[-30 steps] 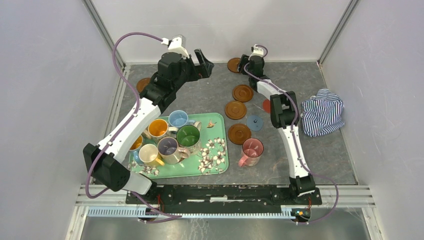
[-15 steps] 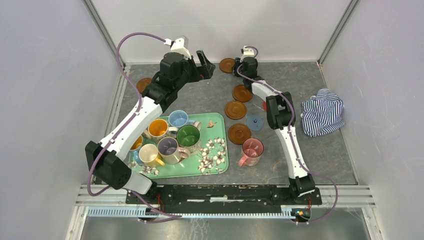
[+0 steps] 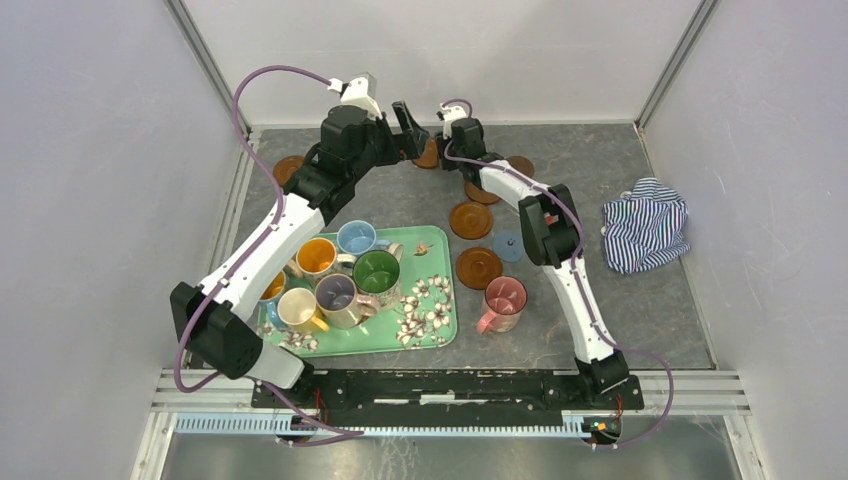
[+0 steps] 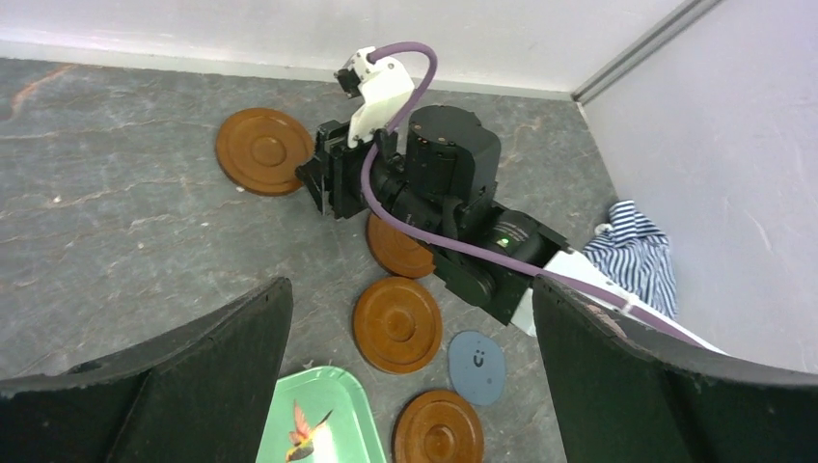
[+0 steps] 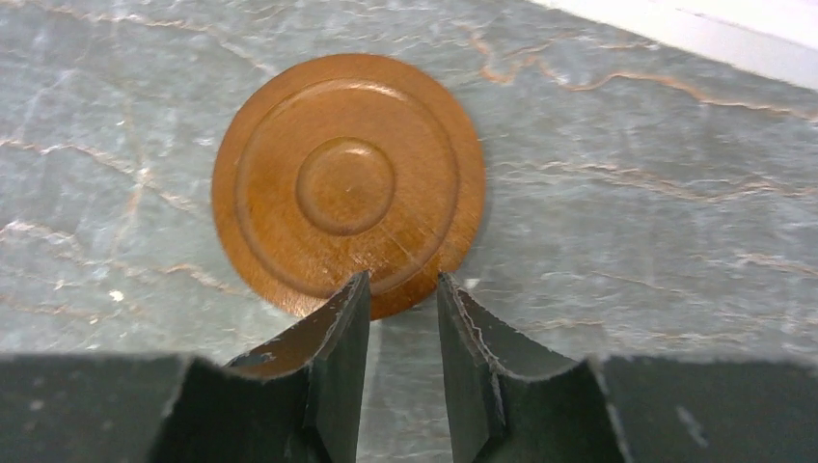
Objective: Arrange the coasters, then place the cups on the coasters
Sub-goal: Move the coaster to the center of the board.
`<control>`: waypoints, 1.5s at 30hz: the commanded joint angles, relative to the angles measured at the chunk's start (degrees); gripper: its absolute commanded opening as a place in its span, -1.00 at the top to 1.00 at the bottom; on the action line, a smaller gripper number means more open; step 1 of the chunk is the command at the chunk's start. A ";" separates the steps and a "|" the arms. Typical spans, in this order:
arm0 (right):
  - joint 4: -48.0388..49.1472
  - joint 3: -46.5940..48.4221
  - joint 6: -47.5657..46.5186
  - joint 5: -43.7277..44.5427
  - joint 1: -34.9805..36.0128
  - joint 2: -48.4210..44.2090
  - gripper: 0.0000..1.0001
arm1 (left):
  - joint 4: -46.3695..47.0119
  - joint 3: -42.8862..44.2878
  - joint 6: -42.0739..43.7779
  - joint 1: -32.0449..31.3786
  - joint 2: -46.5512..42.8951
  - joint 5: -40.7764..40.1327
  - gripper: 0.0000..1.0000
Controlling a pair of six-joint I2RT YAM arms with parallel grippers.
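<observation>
My right gripper [image 5: 403, 285] is down on the table at the back, its jaws a narrow gap apart with nothing between them. Its fingertips touch the near rim of an orange-brown coaster [image 5: 347, 183] [image 3: 428, 155]. My left gripper [image 3: 405, 130] hovers wide open just left of that coaster, holding nothing [image 4: 410, 318]. More wooden coasters [image 3: 470, 219] [image 3: 478, 267] and a blue-grey coaster [image 3: 508, 244] lie right of the tray; one coaster [image 3: 483, 190] is partly under the right arm. A pink cup [image 3: 503, 297] stands on the table. Several cups [image 3: 376, 270] stand on the green tray [image 3: 430, 320].
A striped cloth [image 3: 645, 225] is bunched at the right. A dark brown coaster [image 3: 288, 165] lies at the back left, another [image 3: 520, 165] right of the right arm. The back wall runs close behind both grippers. The two grippers are close together.
The right gripper slid left along the back, pushing the wooden coaster toward the left gripper, and its jaws narrowed. The left arm barely moved.
</observation>
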 commanded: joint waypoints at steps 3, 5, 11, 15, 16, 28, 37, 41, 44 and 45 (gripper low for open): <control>-3.13 0.19 3.16 -4.33 3.31 -3.63 0.24 | -4.75 1.85 0.09 2.92 1.21 -5.79 -0.99; -2.86 0.66 5.17 -4.73 4.73 -3.05 0.25 | -4.60 0.38 -1.48 5.51 1.37 -4.13 -0.99; -0.43 2.67 10.29 -6.75 9.25 -1.27 0.24 | -3.26 -3.18 -3.42 9.95 1.75 -2.63 -0.99; 4.22 2.38 15.08 -7.23 11.57 -1.07 0.22 | -3.20 -3.30 -5.45 12.68 3.28 -1.19 -0.99; 5.94 2.83 16.96 -8.03 11.88 -0.59 0.21 | -3.10 -3.41 -5.98 13.25 3.77 -0.52 -0.99; 13.90 -0.34 24.05 -7.75 11.95 -5.61 0.15 | 1.24 -4.31 -7.53 16.86 7.12 2.05 -0.99; 7.38 -17.64 22.24 -3.22 5.24 -23.39 -0.12 | 7.41 4.23 -9.74 15.69 19.58 7.01 -0.99; 3.44 -24.39 20.54 -1.41 3.41 -30.76 -0.50 | 6.66 11.42 -10.78 14.11 28.91 7.08 -0.99; 1.32 -29.12 19.17 1.26 2.53 -36.03 -0.66 | 5.36 16.55 -11.44 12.92 34.48 5.17 -0.99; 0.88 -31.24 18.80 2.18 2.23 -38.05 -0.72 | 4.54 18.33 -11.85 12.64 36.44 4.90 -0.99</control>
